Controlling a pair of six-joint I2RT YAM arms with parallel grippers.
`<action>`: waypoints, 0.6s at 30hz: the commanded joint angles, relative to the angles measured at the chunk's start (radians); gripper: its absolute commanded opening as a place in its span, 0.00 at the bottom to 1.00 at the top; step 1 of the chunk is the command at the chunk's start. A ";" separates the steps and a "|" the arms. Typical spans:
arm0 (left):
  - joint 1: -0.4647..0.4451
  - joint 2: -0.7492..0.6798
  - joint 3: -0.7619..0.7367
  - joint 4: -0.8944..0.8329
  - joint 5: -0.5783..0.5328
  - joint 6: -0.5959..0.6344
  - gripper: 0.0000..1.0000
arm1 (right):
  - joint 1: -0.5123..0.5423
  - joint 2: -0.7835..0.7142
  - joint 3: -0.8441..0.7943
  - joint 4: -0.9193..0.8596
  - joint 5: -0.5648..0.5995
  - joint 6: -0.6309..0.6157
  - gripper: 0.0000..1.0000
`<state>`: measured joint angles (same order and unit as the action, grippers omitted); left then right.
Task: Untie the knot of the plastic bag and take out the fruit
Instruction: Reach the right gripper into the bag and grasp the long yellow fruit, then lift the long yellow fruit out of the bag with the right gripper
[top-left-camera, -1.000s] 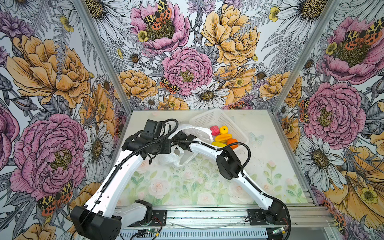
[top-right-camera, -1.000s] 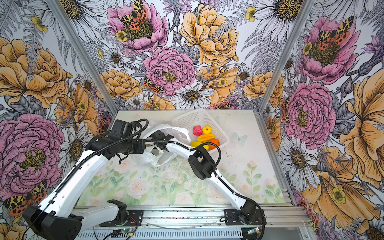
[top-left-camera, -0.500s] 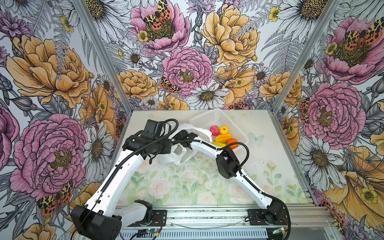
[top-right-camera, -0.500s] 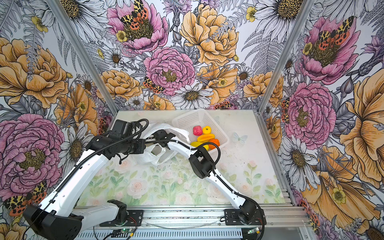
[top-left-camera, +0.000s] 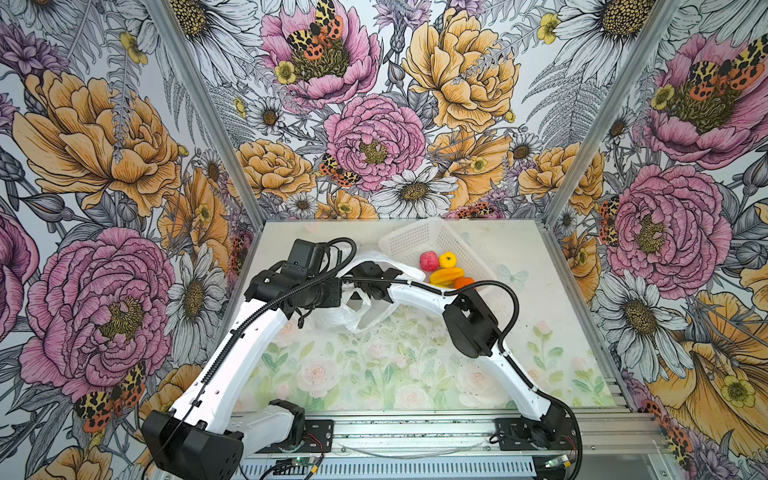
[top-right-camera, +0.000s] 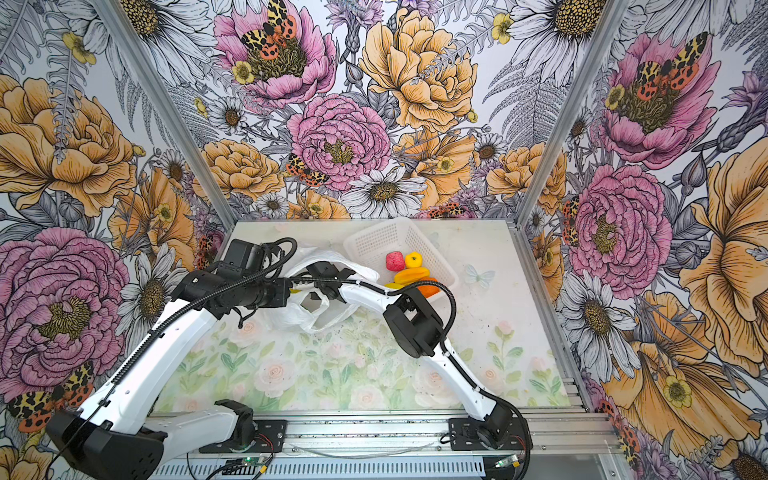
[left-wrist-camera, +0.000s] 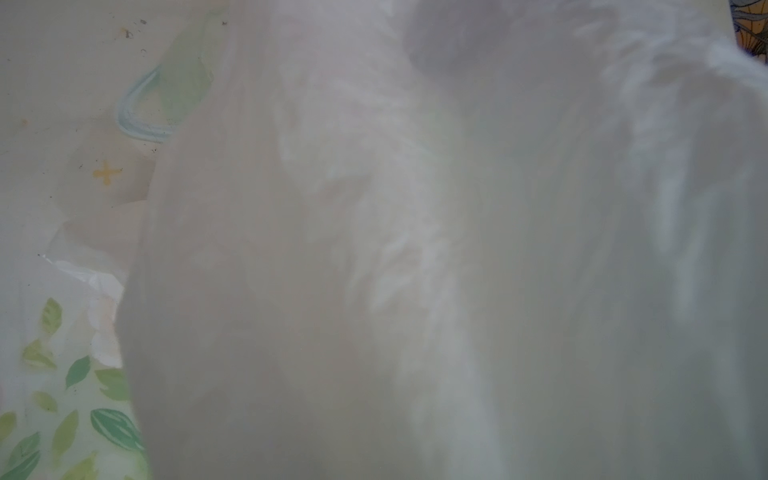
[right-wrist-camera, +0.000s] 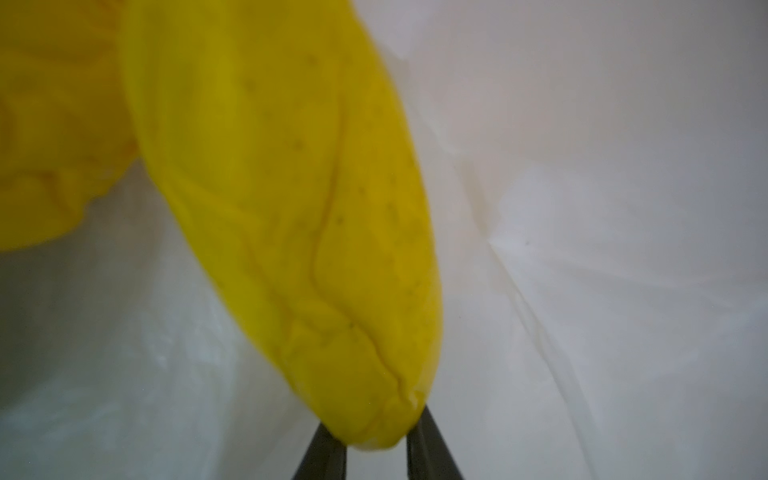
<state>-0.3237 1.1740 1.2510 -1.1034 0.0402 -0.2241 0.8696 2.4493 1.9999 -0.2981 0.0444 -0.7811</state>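
R gripper (right-wrist-camera: 374, 451) is inside the plastic bag (top-left-camera: 332, 322), jaws clamped on just the tapered tip of a yellow fruit (right-wrist-camera: 291, 208). A 2nd yellow fruit (right-wrist-camera: 50, 145) lies beside it. L gripper (top-left-camera: 336, 291) is closed at the bag's rim, prob. pinching film to keep the mouth up, but its wrist cam shows mostly white film, so can't tell what it holds.

Bag sits at 10 o'clock of table (top-left-camera: 374, 374) centre. Basket (top-left-camera: 415, 241) is at 1 o'clock w/ pink-red fruit (top-left-camera: 429, 261) + four more. No knot seen; handle loop (top-left-camera: 365, 309) lies loose.

Risks:
- Tip grip is shallow, so fruit may pivot or squirt out on lift.
- Film caught btw jaws would drag the bag along.
- If L hold slips, mouth collapses onto R arm.
- Fruit could snag the loop on exit.
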 joint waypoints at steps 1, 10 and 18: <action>0.027 -0.014 0.006 0.015 -0.044 0.016 0.00 | 0.029 -0.141 -0.186 0.227 0.008 0.064 0.15; 0.113 -0.024 -0.014 0.044 -0.123 0.011 0.00 | 0.039 -0.418 -0.612 0.512 0.042 0.186 0.13; 0.125 -0.022 -0.048 0.068 -0.062 0.029 0.00 | 0.070 -0.610 -0.846 0.612 -0.012 0.258 0.14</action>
<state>-0.2108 1.1683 1.2179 -1.0710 -0.0330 -0.2165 0.9192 1.9079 1.1904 0.2218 0.0658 -0.5720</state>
